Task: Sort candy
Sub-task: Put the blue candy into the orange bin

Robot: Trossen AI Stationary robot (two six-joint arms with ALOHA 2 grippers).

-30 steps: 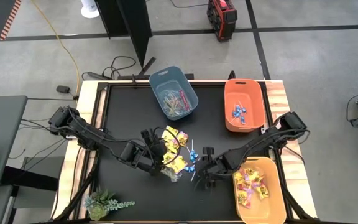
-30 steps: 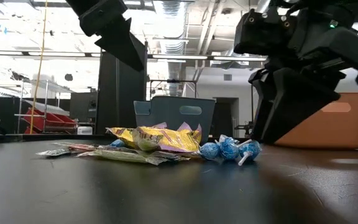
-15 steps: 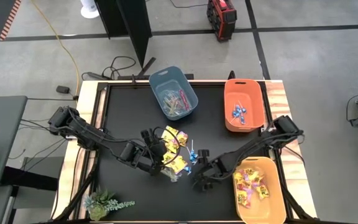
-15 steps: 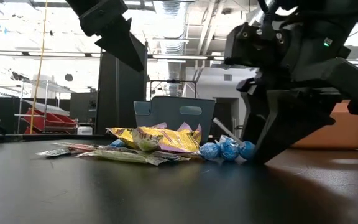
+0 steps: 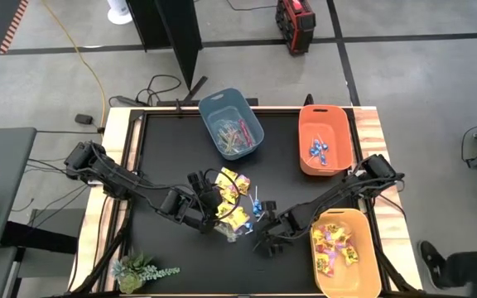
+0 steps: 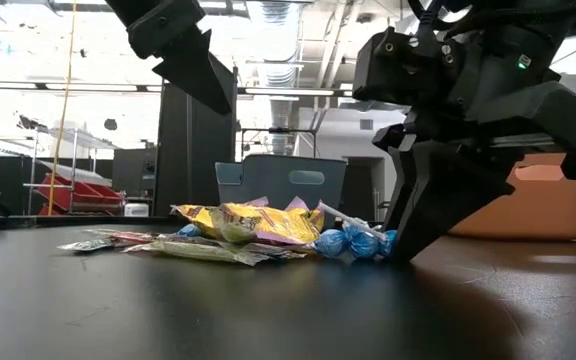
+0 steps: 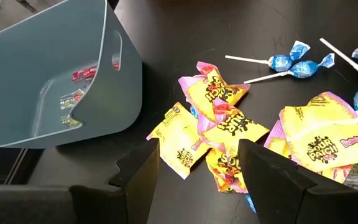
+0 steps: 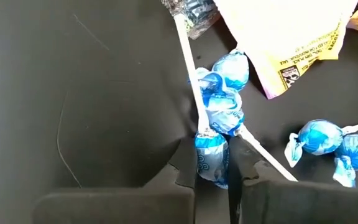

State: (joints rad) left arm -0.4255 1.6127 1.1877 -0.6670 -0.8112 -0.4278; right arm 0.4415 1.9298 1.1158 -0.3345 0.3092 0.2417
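Right tool (image 8: 213, 168) is down on the desk (image 5: 172, 149), fingers pinched on a blue-wrapped lollipop (image 8: 211, 158) at the right edge of the candy pile (image 5: 234, 203). Further lollipops (image 8: 225, 93) and crossed sticks crowd against it. Left tool (image 7: 197, 165) hangs spread over the yellow packets (image 7: 219, 124), holding nothing. Blue-grey bin (image 5: 231, 122), orange bin (image 5: 325, 138) and light orange bin (image 5: 342, 252) stand apart, each holding candy.

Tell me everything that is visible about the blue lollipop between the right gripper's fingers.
The lollipop has a small round head in crinkled, shiny blue wrapping with white print. The right gripper is shut on it, one dark finger on each side, low on the black table. Two more blue lollipops lie against it, and white sticks cross there; which stick is its own is unclear.
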